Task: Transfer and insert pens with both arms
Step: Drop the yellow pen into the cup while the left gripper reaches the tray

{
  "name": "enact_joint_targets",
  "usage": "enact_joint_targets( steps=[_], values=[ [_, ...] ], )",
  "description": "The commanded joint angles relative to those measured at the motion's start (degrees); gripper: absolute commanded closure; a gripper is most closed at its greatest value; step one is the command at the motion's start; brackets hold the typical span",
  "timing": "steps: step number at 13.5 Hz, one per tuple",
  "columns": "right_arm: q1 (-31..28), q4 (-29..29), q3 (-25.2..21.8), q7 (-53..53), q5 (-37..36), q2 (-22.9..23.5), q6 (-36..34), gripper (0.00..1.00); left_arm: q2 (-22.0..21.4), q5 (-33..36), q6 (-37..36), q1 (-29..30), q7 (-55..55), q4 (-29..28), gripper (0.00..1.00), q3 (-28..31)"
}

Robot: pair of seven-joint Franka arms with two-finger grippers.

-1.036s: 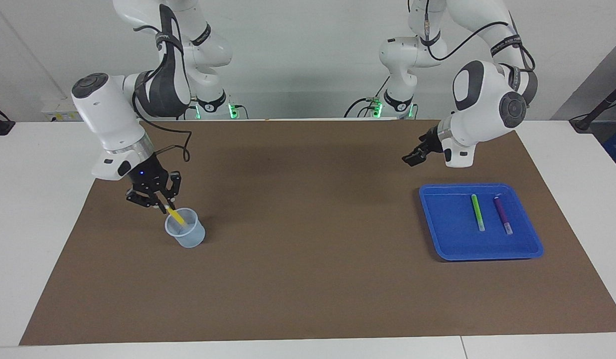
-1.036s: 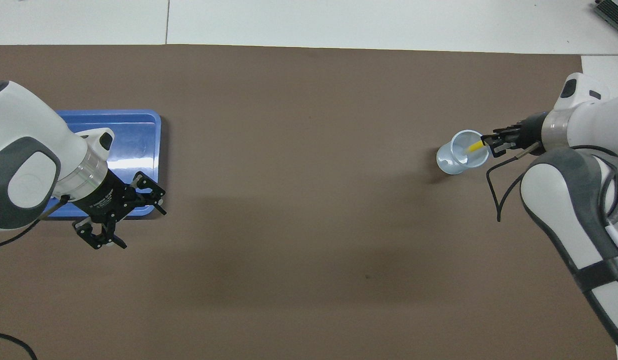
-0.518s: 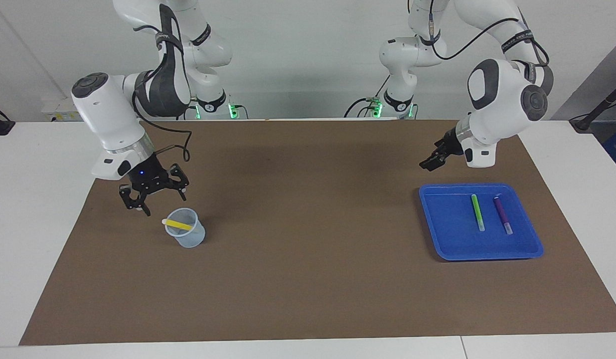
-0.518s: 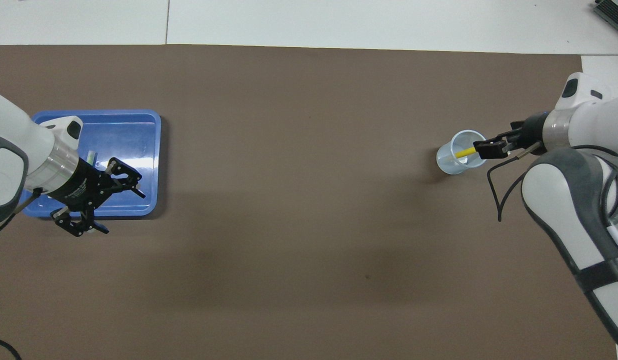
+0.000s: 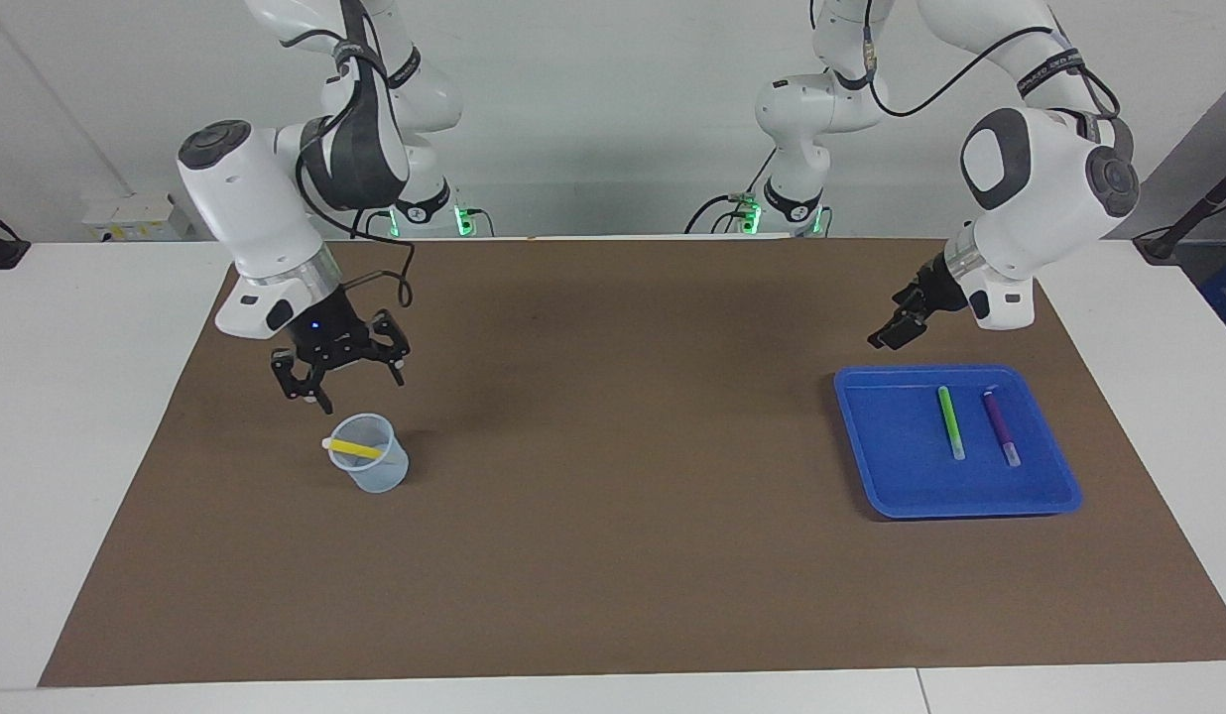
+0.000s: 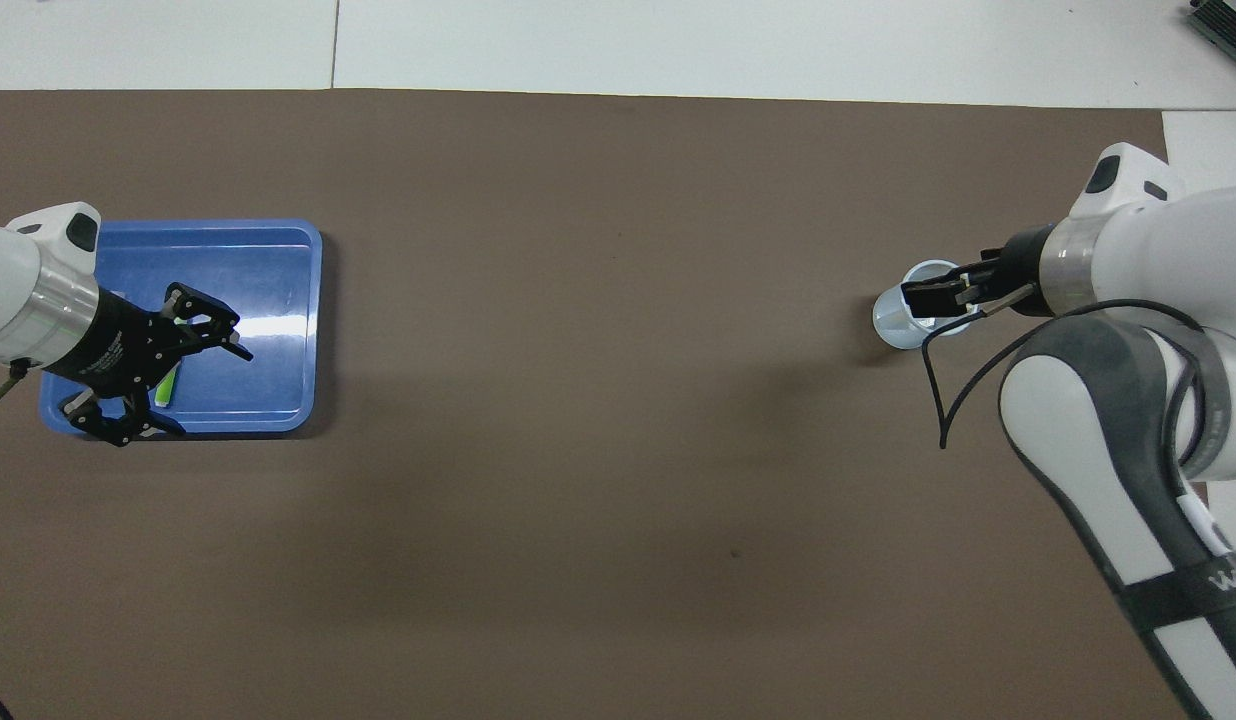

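Observation:
The yellow pen leans in a clear plastic cup toward the right arm's end of the table, its pale cap end over the rim. My right gripper hangs open and empty just above the cup; from overhead the gripper hides the pen. The green pen and the purple pen lie side by side in a blue tray. My left gripper is open in the air over the tray's edge nearest the robots. From overhead it covers part of the green pen.
A brown mat covers the table, with white table surface around it. The blue tray sits toward the left arm's end. The purple pen is hidden under the left arm in the overhead view.
My right gripper opened, let the yellow pen drop into the cup, and rose off it. My left gripper moved from beside the tray to over it.

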Motion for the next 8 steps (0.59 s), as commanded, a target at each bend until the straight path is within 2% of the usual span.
enact_joint_targets(
  steps=[1,3,6,8],
  values=[
    [2.9,-0.2,0.2,10.8,0.0,-1.4,-1.6,0.00,-1.9,1.1,5.2,0.5,3.3,-4.2,0.00,-0.4],
    [5.1,-0.2,0.2,16.8,0.0,-1.8,-1.6,0.00,-3.2,1.1,12.0,3.3,8.8,-8.4,0.00,-0.4],
    [7.3,-0.2,0.2,22.4,0.0,-1.8,-1.6,0.00,-5.6,1.1,23.1,3.8,20.9,-16.5,0.00,-0.4],
    [8.6,-0.2,0.3,26.6,0.1,-1.8,-1.5,0.00,-4.7,1.2,27.2,3.8,27.7,-17.8,0.01,-0.4]
  ],
)
